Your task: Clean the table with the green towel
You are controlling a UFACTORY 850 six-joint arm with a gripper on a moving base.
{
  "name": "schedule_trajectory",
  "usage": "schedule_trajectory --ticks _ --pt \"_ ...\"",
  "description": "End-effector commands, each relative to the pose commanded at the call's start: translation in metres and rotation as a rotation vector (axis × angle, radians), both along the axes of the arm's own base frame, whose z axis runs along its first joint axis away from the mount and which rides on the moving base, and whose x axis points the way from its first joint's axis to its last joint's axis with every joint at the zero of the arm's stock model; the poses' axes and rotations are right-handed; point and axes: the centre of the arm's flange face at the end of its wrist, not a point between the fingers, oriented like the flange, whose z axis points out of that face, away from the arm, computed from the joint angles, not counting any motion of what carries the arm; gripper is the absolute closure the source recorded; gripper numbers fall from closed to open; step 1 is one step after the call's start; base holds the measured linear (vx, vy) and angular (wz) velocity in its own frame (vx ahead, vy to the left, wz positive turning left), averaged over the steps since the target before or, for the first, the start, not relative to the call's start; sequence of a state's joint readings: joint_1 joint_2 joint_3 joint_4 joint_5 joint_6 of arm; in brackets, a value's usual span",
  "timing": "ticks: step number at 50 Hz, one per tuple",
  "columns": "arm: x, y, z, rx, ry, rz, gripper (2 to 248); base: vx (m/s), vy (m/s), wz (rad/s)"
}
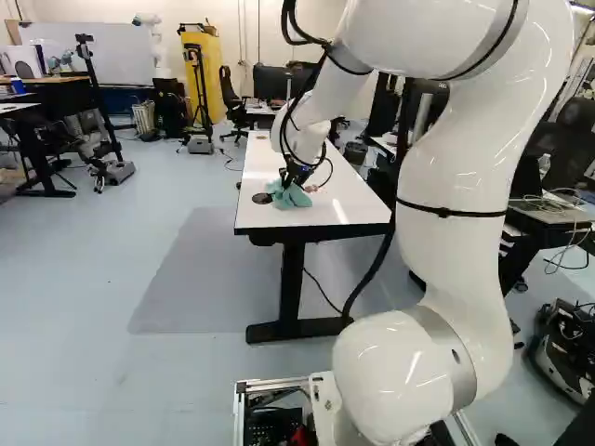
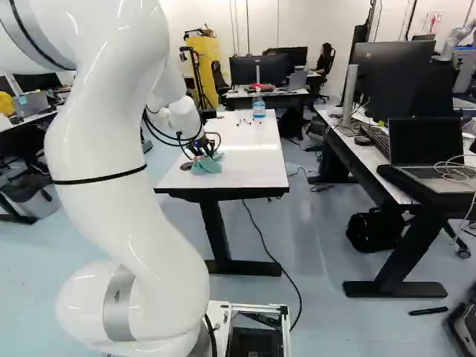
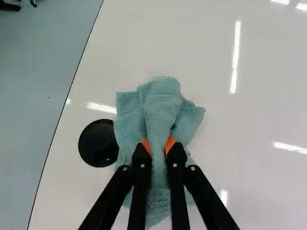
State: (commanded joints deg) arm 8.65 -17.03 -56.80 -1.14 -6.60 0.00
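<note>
Towel (image 3: 162,103) bunched in claw (image 1: 295,177), black disc (image 3: 98,143) between it and table edge (image 3: 68,115).

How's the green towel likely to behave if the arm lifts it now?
Probably floppy: the towel lies in soft folds, so its loose edges should droop. Likely light for its size, being just cloth. Slipping out looks unlikely, since the gripper pinches a bunched fold between both pads.
</note>
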Motion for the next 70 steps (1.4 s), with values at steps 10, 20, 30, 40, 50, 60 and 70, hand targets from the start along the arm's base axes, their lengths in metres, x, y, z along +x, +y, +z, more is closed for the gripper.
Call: schedule_trajectory --ticks 10,20,30,40,50,60,70 --pt "-0.018 -0.002 0.001 -0.001 0.009 0.001 203 0.000 0.000 0.000" --pt "-0.035 -0.012 0.001 -0.002 0.016 -0.013 203 0.000 0.000 0.000" --pt "-0.048 -0.026 0.001 -0.003 0.022 -0.037 203 0.000 0.000 0.000" --pt "-0.049 -0.043 0.001 -0.003 0.023 -0.071 203 0.000 0.000 0.000" --pt "-0.039 -0.058 0.001 -0.002 0.020 -0.102 203 0.000 0.000 0.000" --pt "-0.023 -0.067 0.001 -0.001 0.013 -0.120 203 0.000 0.000 0.000" --pt "-0.004 -0.068 0.000 0.000 0.005 -0.123 203 0.000 0.000 0.000"
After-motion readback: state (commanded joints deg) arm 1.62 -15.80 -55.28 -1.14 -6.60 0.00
